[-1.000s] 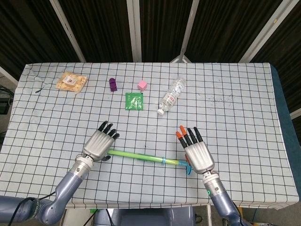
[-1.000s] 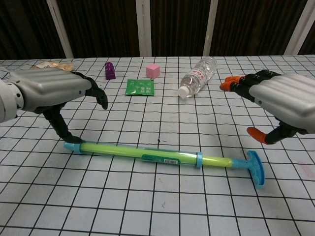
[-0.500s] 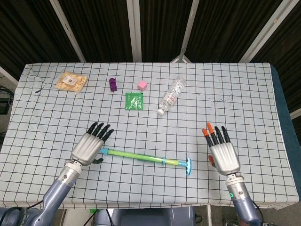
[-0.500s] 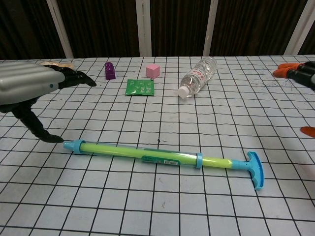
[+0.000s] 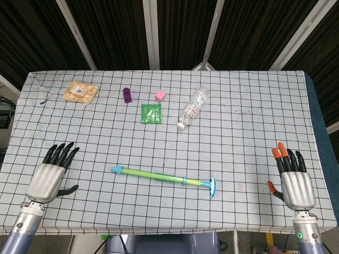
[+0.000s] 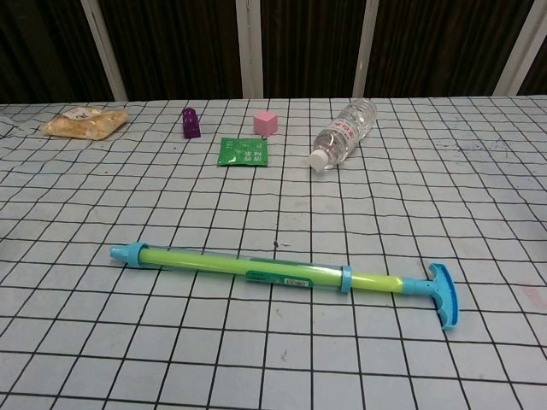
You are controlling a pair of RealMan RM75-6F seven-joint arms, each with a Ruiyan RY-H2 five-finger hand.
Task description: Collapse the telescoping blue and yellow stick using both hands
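Observation:
The telescoping stick (image 5: pixel 161 176) (image 6: pixel 282 274) lies flat on the checked cloth near the front edge, a yellow-green tube with a blue cap at its left end and a blue T-handle (image 5: pixel 212 187) (image 6: pixel 444 293) at its right end. Nothing touches it. My left hand (image 5: pixel 48 177) hovers at the table's front left, far from the stick, fingers spread and empty. My right hand (image 5: pixel 295 183) hovers at the front right, also well clear, fingers apart and empty. The chest view shows neither hand.
Toward the back lie a clear plastic bottle (image 5: pixel 193 108), a green packet (image 5: pixel 151 114), a pink cube (image 5: pixel 160 96), a purple block (image 5: pixel 127 95) and a snack bag (image 5: pixel 80 92). The table's front edge (image 5: pixel 159 230) runs just below the stick.
Both hands have drawn away from the stick's ends, the left going left and the right going right, and left the chest view. The stick lies where it was.

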